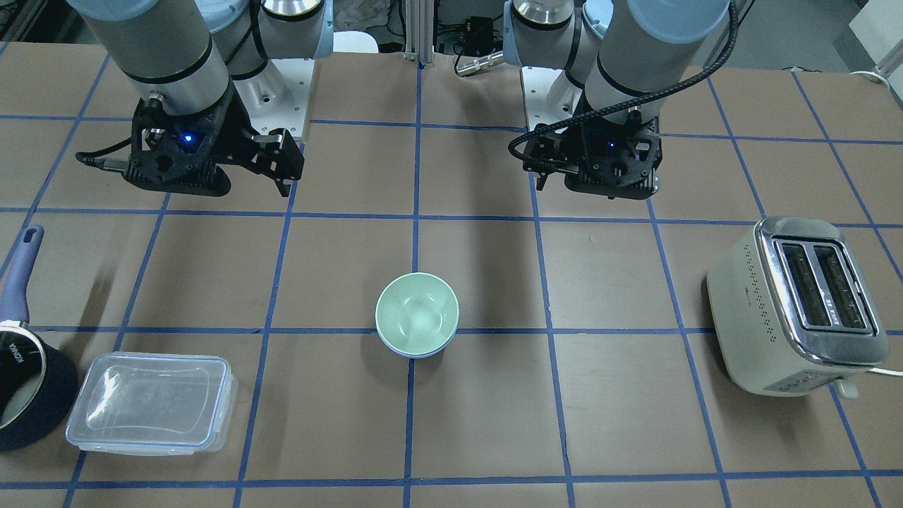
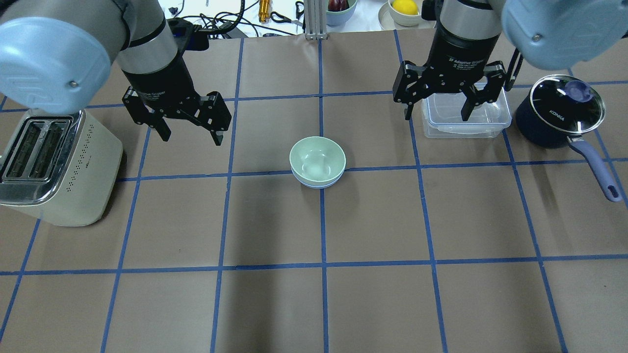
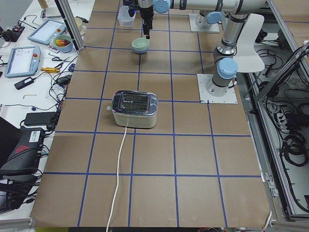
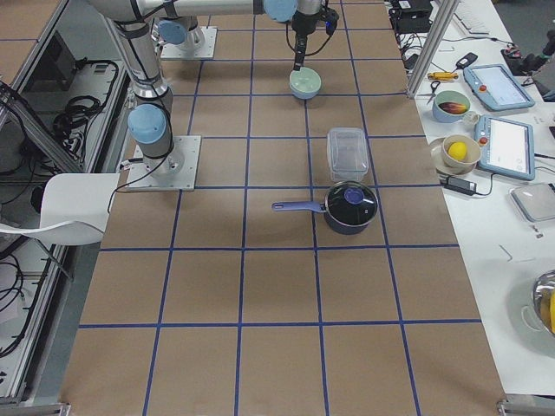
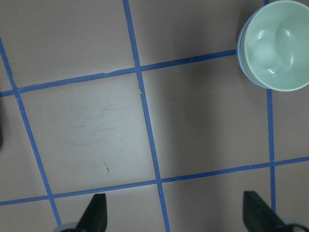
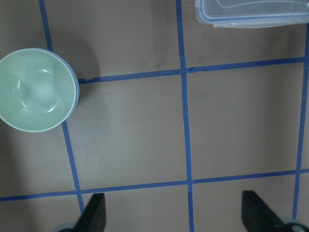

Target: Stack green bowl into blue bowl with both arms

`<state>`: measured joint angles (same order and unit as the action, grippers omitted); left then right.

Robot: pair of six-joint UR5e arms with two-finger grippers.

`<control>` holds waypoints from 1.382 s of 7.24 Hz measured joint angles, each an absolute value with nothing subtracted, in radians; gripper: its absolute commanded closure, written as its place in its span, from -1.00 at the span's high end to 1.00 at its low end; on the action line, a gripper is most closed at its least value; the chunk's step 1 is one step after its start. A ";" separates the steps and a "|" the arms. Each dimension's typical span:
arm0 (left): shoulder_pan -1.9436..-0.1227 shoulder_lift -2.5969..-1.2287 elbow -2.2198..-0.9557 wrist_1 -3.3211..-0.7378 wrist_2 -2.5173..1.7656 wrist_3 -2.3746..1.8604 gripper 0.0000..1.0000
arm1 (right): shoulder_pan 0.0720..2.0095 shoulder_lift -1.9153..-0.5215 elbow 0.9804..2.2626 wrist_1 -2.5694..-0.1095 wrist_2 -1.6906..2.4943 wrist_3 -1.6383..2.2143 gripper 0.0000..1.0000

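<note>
The green bowl (image 2: 317, 158) sits nested inside the blue bowl (image 2: 316, 185) at the table's middle; only a thin blue edge shows under it. The stack also shows in the front view (image 1: 416, 314), the left wrist view (image 5: 275, 46) and the right wrist view (image 6: 36, 89). My left gripper (image 2: 192, 136) is open and empty, raised above the table to the left of the bowls. My right gripper (image 2: 436, 115) is open and empty, raised to their right, over bare table. Neither gripper touches the bowls.
A cream toaster (image 2: 54, 162) stands at the left. A clear lidded container (image 2: 490, 120) and a dark navy saucepan (image 2: 559, 113) with a lid and long handle stand at the right. Brown table with blue grid lines.
</note>
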<state>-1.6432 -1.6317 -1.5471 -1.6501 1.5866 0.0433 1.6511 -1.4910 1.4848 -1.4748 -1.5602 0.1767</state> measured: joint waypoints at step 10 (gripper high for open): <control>-1.637 -1.607 -1.570 -1.558 1.588 0.011 1.00 | 1.652 -1.525 1.524 -1.468 -1.568 0.205 1.00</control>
